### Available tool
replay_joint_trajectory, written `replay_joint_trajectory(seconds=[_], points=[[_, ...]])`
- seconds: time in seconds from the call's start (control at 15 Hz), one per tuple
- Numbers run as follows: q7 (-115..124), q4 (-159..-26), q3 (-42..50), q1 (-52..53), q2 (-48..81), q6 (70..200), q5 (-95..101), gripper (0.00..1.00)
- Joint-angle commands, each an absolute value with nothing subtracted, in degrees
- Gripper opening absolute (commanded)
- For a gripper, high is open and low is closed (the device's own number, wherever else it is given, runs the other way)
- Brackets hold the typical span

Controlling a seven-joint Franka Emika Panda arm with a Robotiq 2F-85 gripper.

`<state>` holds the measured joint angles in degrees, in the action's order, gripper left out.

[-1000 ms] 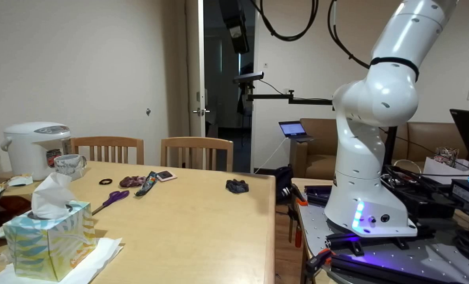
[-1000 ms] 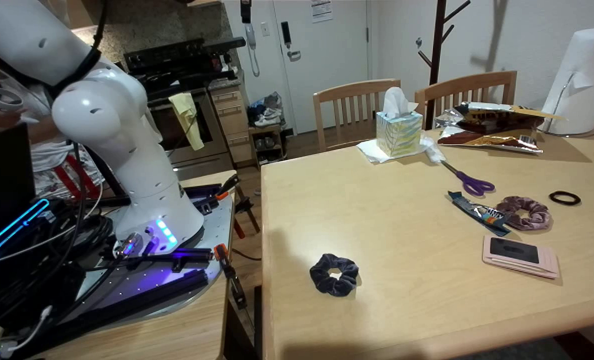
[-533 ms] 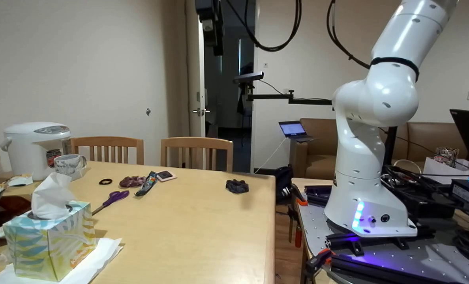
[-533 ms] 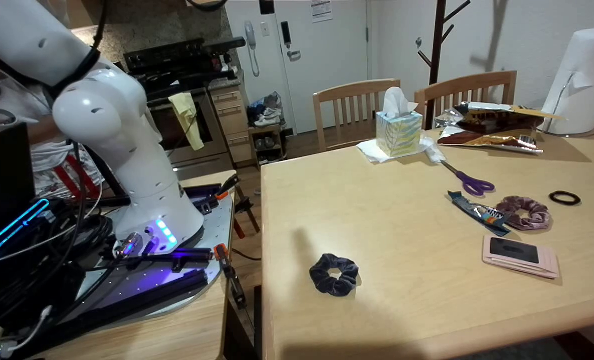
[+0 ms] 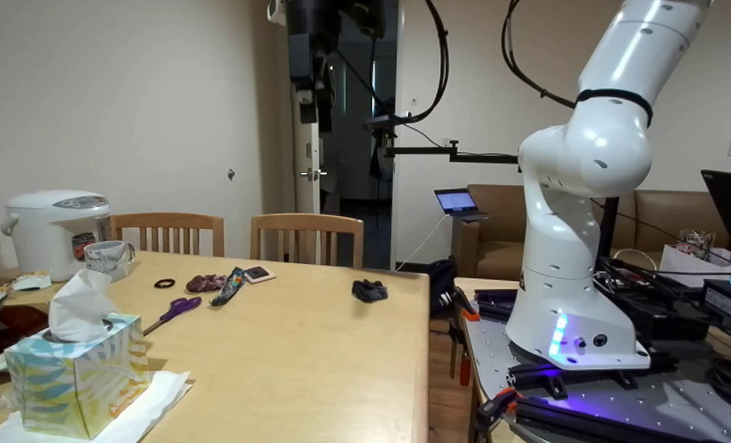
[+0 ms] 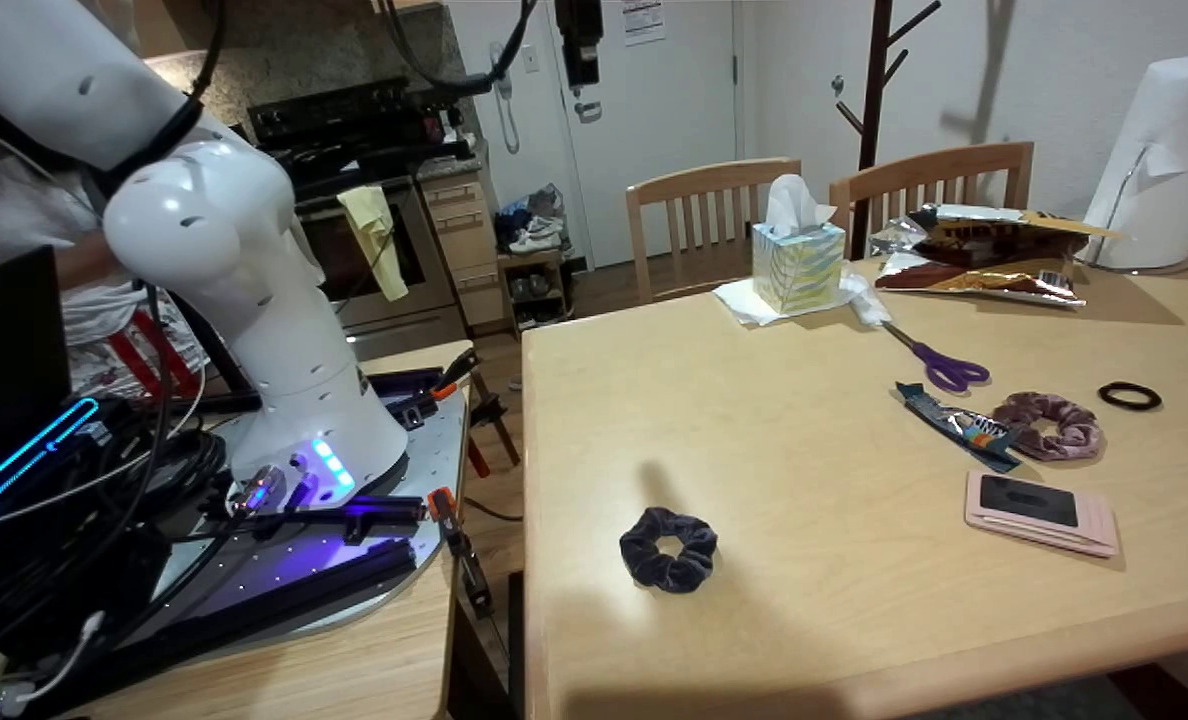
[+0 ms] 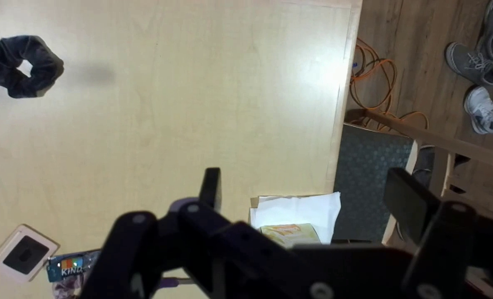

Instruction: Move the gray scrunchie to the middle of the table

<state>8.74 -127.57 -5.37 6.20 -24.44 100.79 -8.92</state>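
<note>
The gray scrunchie point(image 5: 370, 291) lies on the pale wooden table point(image 5: 316, 351), near its end beside the robot base. In an exterior view the scrunchie point(image 6: 692, 562) shows as a dark ring with a small hole. In the wrist view the scrunchie point(image 7: 45, 68) is at the upper left, well away from the fingers. My gripper point(image 7: 302, 185) is open and empty in the wrist view, its two fingers wide apart. In both exterior views the gripper point(image 5: 316, 111) hangs high above the table, also at the top edge of an exterior view point(image 6: 581, 65).
The tissue box point(image 6: 797, 268), scissors point(image 6: 949, 370), a snack bar wrapper point(image 6: 959, 428), a maroon scrunchie point(image 6: 1069, 430), a pink card holder point(image 6: 1044, 515) and a black ring point(image 6: 1130, 396) lie toward the table's far end. A mug point(image 5: 108, 258) and water boiler point(image 5: 58, 231) stand there too.
The gripper has come down and moved left in an exterior view, and come further into the top of an exterior view. Its shadow has moved to beside the gray scrunchie. The scrunchie has not moved.
</note>
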Motion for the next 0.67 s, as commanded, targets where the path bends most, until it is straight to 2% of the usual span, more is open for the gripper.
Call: replay_joint_trajectory(seconds=[0.0, 0.6], points=[[7.18, -130.79, -3.71, 4.08, -21.2, 103.91, -8.93, 1.0], [5.83, -137.12, 1.77, -0.49, -16.56, 108.71, -10.22, 1.0]])
